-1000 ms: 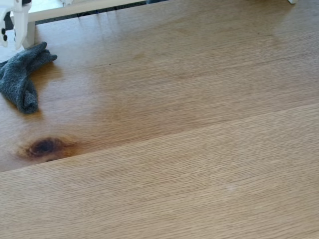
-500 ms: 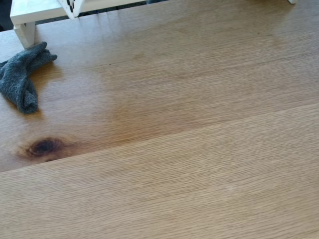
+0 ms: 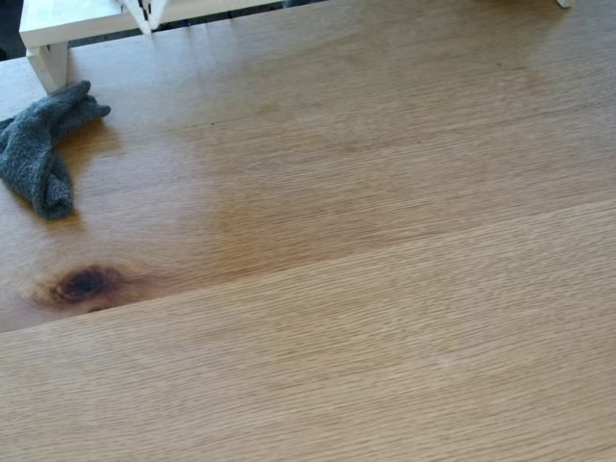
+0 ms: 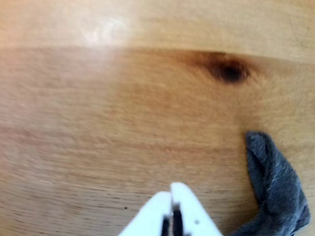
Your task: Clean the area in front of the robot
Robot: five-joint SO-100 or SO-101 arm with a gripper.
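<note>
Since one second ago your arm has stayed at the top edge of the fixed view. Your gripper [image 4: 171, 189] hangs with jaws pressed together, empty, above the open oak table [image 3: 385, 289]. The grey cloth [image 3: 40, 144] lies crumpled near the left edge, beside the white board [image 3: 67, 19], partly cut off.

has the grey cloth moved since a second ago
No. In the fixed view the grey cloth lies just below the white board's leg, as before.
</note>
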